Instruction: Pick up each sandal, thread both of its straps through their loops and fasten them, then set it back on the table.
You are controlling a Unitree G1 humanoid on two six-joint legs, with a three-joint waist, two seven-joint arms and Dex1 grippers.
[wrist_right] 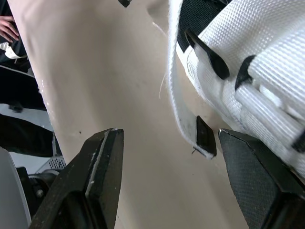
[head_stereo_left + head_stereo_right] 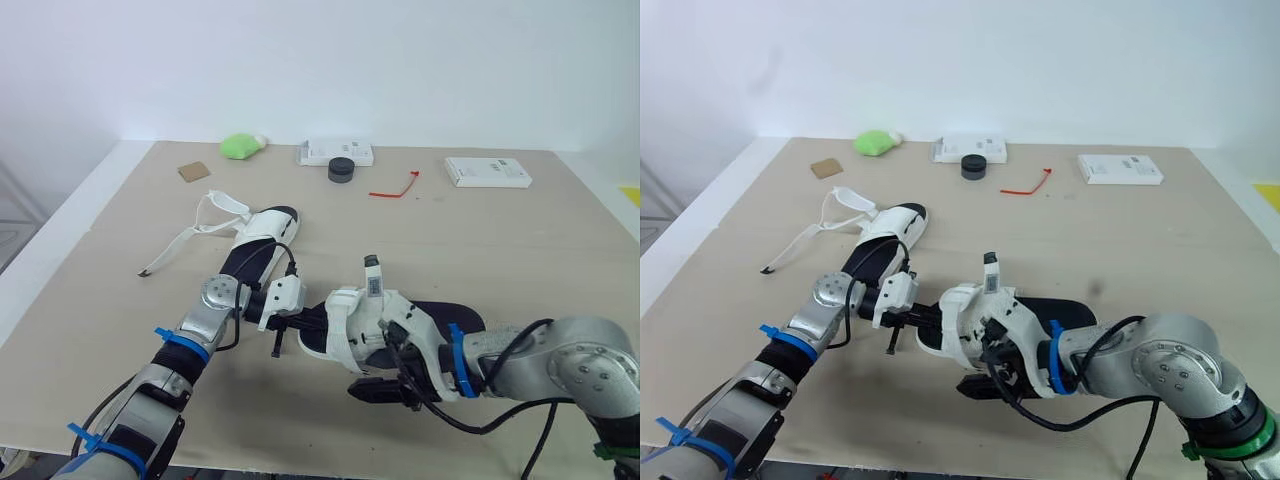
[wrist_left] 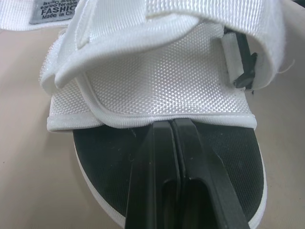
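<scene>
Near the table's front lies a white sandal (image 2: pixel 400 322) with a black insole, between my two grippers. My left gripper (image 2: pixel 303 322) is shut, and its fingertips (image 3: pixel 170 125) touch the hem of the sandal's white toe band (image 3: pixel 152 81) over the insole; I cannot tell whether they pinch the fabric. At the sandal's near side my right gripper (image 1: pixel 169 138) is partly open, with a loose white strap end (image 1: pixel 183 109) and its black tab hanging between the fingers. A second sandal (image 2: pixel 258 232) lies farther back on the left, its long straps (image 2: pixel 190 238) spread loose on the table.
Along the table's back edge are a green lump (image 2: pixel 240 146), a brown card square (image 2: pixel 194 171), a white box (image 2: pixel 336 153), a black round cap (image 2: pixel 341 170), a red tie (image 2: pixel 395 187) and another white box (image 2: pixel 487 172). A person's hand (image 1: pixel 7 28) shows beyond the table edge.
</scene>
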